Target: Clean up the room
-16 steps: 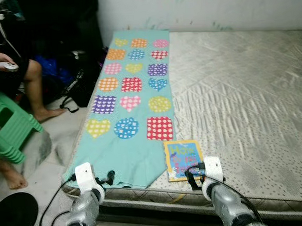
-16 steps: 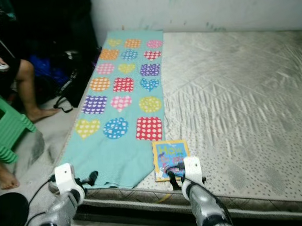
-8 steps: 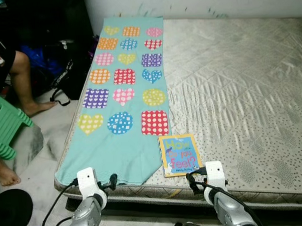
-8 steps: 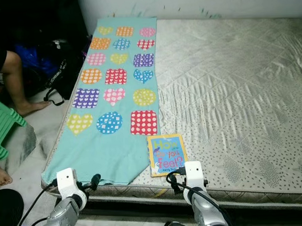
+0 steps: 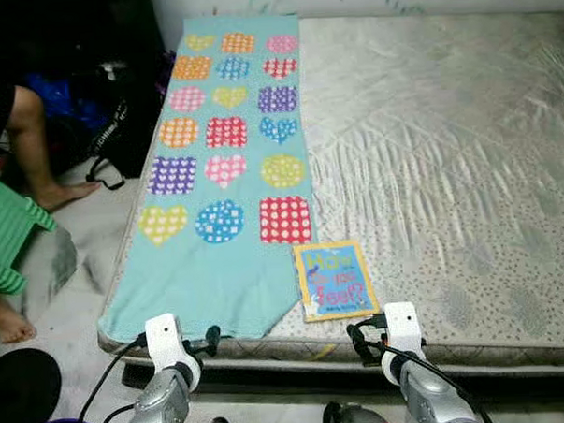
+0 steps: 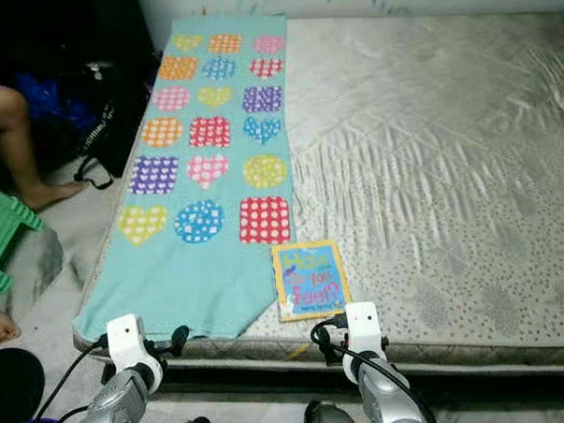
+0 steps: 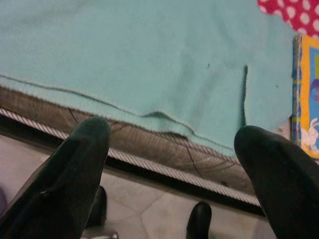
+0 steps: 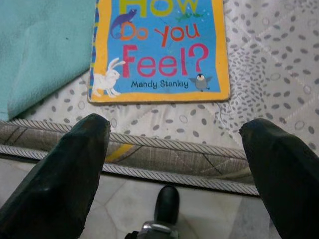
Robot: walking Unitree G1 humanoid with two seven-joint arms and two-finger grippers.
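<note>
A blue and yellow picture book (image 5: pixel 335 278) lies flat near the front edge of the grey mattress (image 5: pixel 448 148). Beside it a long teal blanket (image 5: pixel 226 176) with coloured dotted hearts, circles and squares runs down the mattress's left side. My right gripper (image 8: pixel 174 149) is open, just short of the mattress edge, with the book (image 8: pixel 159 50) straight ahead of its fingers. My left gripper (image 7: pixel 174 164) is open too, held before the blanket's front hem (image 7: pixel 149 74). Both wrists (image 5: pixel 166 334) (image 5: pixel 399 326) hover low in front of the bed.
A person's bare legs (image 5: pixel 26 138) and a green plastic stool (image 5: pixel 7 233) are at the left on the pale floor. Dark bags (image 5: pixel 119 116) lie against the bed's left side. A round black object (image 5: pixel 18 392) sits at the lower left.
The camera has moved forward and tilted down, so the bed fills more of the picture. Both grippers stay open at the mattress's front edge, with the book closer to the right one.
</note>
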